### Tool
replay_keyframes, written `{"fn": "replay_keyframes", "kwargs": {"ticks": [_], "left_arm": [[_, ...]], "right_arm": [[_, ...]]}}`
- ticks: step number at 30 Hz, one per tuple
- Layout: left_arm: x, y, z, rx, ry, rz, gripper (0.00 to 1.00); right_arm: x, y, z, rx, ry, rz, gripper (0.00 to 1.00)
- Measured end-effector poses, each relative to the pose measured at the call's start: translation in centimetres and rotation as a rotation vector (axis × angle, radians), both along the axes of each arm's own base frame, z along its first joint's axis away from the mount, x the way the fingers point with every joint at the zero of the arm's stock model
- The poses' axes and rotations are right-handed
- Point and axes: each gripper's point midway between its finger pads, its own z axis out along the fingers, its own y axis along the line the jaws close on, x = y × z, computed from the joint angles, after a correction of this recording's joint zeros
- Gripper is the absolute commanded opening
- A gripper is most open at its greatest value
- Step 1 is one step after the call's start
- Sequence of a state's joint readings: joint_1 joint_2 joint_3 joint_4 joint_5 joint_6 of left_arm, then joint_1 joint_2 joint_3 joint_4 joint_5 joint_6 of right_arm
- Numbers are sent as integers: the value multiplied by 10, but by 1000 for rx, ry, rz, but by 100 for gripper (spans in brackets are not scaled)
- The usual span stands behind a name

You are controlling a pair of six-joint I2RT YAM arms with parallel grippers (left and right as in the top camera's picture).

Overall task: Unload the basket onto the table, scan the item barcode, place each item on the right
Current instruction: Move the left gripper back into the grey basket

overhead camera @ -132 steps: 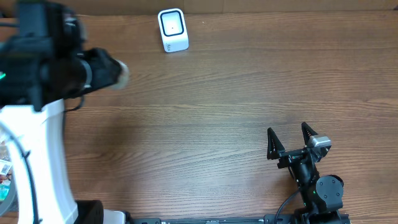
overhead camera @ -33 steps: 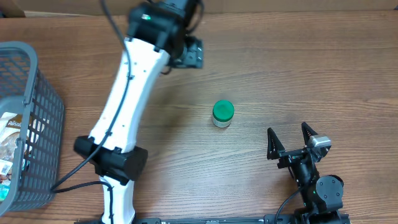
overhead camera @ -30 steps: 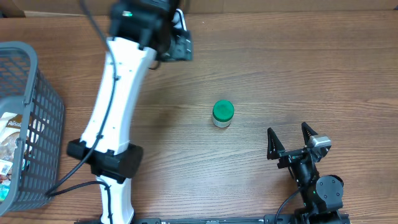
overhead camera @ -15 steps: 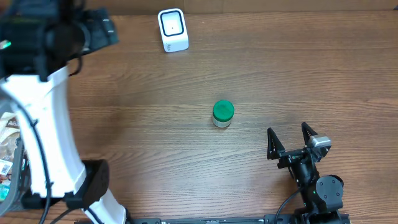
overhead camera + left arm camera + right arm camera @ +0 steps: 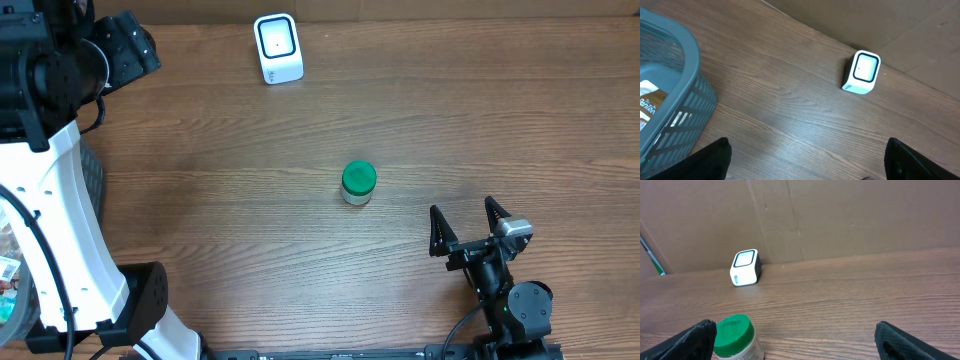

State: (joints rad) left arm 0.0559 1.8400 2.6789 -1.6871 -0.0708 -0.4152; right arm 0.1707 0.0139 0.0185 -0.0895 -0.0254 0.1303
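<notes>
Jar [image 5: 358, 184] — green-lidded, writing illegible

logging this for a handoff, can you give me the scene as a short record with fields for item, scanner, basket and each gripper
item: green-lidded jar, upright on the table, nothing holding it
scanner: white scanner, at the far edge, apart from the jar
basket: grey basket, at the left, packet inside
left gripper: open, empty, above the basket side
right gripper: open, empty, to the right of the jar
</notes>
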Motion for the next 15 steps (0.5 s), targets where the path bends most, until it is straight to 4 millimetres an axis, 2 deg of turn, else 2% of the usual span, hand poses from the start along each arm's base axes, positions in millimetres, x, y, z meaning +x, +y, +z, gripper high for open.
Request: {"fn": "replay_keyframes", "kwargs": {"ticks": [3, 9, 15], "left_arm": [[0, 4, 0, -4, 0, 10, 84], [-4, 25, 2, -4, -5, 66, 84], [-21, 47, 15, 0, -45, 134, 83]], "right_arm": [[0, 0, 0, 0, 1, 0, 100], [0, 0, 0, 0, 0, 0, 100], [0, 0, 0, 0, 0, 0, 100]]}}
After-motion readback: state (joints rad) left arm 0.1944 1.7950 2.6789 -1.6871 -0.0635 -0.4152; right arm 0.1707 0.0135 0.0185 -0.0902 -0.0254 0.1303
